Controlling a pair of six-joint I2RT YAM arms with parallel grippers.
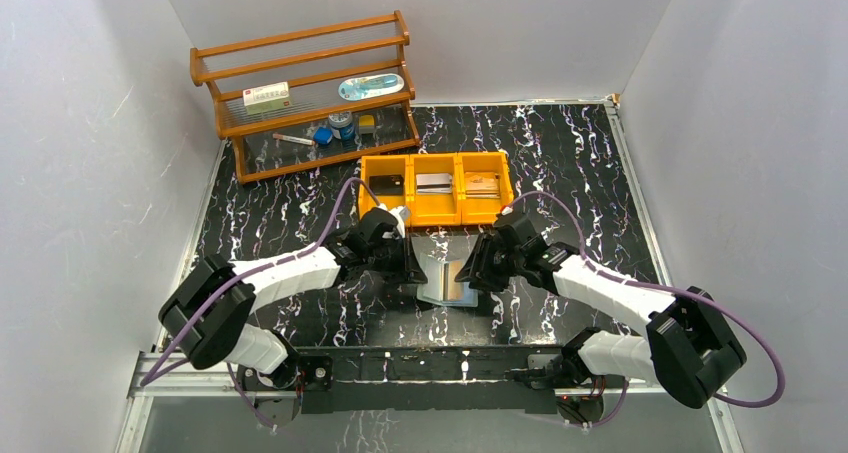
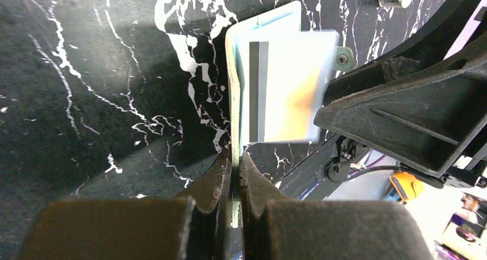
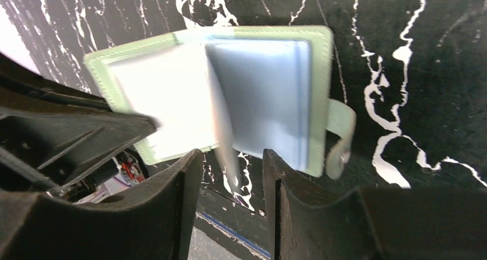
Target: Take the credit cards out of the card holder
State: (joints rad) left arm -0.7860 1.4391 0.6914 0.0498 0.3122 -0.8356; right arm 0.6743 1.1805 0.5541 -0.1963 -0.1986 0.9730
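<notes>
I hold the card holder [image 2: 270, 19] pinched in the left gripper [image 2: 235, 159]; right gripper [image 3: 232, 162] open, next it must nip the credit card [image 2: 287, 88]

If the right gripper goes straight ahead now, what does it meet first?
The card holder: its blurred inner leaf sits right ahead of the right gripper's open fingers, likely first contact.

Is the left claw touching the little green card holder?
Touching. The left wrist view shows the left gripper pinched shut on the thin edge of the card holder, with no gap on either side.
</notes>
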